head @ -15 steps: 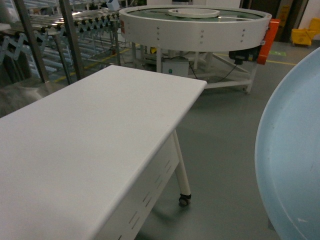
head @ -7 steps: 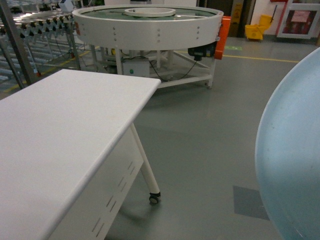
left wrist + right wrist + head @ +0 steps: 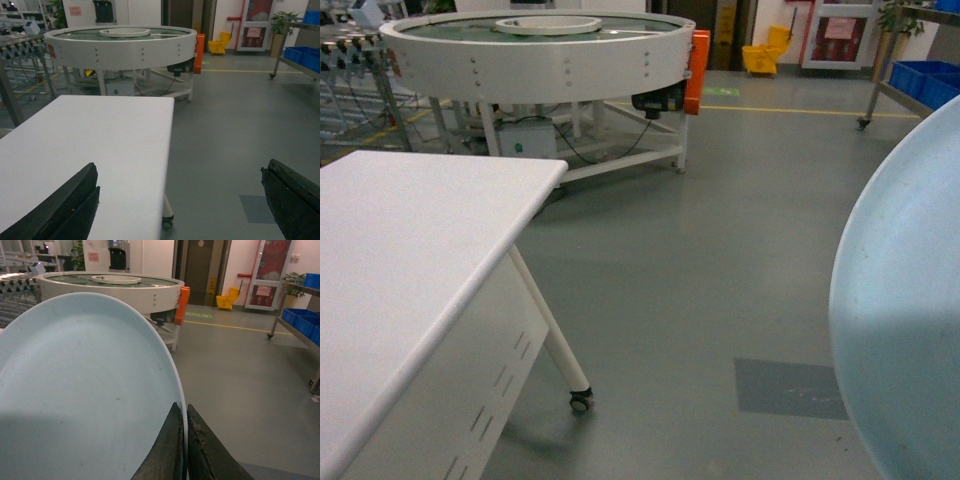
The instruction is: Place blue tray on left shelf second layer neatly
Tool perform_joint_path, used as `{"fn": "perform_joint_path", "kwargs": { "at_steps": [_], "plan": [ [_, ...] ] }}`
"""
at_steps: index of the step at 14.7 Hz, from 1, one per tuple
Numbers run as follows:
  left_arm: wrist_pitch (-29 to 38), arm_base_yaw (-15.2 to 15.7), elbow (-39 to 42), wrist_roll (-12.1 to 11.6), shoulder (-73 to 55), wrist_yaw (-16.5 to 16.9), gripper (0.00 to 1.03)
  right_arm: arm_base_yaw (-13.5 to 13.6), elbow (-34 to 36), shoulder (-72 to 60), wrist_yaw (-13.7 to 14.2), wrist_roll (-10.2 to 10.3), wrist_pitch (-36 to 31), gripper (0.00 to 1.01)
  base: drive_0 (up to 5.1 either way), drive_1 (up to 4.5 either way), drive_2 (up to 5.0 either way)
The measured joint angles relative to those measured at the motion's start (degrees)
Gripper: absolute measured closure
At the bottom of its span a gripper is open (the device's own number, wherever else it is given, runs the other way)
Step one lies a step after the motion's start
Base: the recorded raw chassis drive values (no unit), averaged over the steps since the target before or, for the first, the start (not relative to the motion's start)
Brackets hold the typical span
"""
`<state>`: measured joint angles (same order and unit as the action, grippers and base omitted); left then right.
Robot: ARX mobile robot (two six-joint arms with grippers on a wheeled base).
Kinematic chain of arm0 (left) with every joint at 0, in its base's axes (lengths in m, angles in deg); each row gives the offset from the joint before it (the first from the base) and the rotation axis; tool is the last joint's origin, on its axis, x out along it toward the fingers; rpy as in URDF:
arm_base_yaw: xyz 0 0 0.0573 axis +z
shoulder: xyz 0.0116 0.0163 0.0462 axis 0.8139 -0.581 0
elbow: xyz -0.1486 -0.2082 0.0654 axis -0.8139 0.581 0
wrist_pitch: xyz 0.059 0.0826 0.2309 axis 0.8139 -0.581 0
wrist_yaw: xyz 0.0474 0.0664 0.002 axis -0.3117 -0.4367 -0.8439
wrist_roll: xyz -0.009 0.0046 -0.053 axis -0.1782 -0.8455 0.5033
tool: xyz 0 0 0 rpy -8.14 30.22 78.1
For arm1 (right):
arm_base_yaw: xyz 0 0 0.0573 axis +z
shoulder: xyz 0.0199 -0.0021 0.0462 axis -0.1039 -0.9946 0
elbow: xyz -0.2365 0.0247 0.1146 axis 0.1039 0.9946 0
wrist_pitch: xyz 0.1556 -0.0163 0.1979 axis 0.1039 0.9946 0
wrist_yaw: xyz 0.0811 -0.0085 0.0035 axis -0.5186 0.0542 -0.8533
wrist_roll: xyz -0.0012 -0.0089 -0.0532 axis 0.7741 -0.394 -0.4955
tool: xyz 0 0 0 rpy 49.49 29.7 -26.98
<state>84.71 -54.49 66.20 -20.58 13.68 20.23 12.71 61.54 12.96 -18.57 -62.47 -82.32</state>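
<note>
The blue tray (image 3: pixel 910 320) is a pale blue round dish that fills the right edge of the head view, held up off the floor. In the right wrist view the blue tray (image 3: pixel 85 390) covers the left half, and my right gripper (image 3: pixel 181 407) is shut on its rim, one finger on each side. My left gripper (image 3: pixel 179 167) is open and holds nothing; its dark fingers (image 3: pixel 75 200) stand wide apart over the corner of the white table (image 3: pixel 100 130). The left shelf second layer is out of view.
The white table (image 3: pixel 400 230) on castors takes up the left. Behind it stands a large round white platform (image 3: pixel 540 50) with a roller conveyor (image 3: pixel 345 30) at far left. A wheeled rack with blue crates (image 3: pixel 920 75) and a yellow mop bucket (image 3: pixel 765 55) are at back right.
The head view has swung right: the table and round platform slid left, and the steel posts at far left left the frame. The tray keeps its place in the frame.
</note>
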Motion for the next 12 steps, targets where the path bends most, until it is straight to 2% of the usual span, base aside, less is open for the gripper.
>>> {"fn": "perform_joint_path", "kwargs": {
  "at_steps": [7, 12],
  "plan": [
    [0.0, 0.0, 0.0, 0.0, 0.0, 0.0, 0.05, 0.0, 0.0, 0.0, 0.0, 0.02, -0.02, 0.99, -1.6, -1.58, -1.6],
    [0.0, -0.04, 0.0, 0.02, 0.0, 0.02, 0.05, 0.0, 0.02, 0.09, 0.02, 0.0, 0.02, 0.99, -0.1, 3.63, -3.7]
  ]
}}
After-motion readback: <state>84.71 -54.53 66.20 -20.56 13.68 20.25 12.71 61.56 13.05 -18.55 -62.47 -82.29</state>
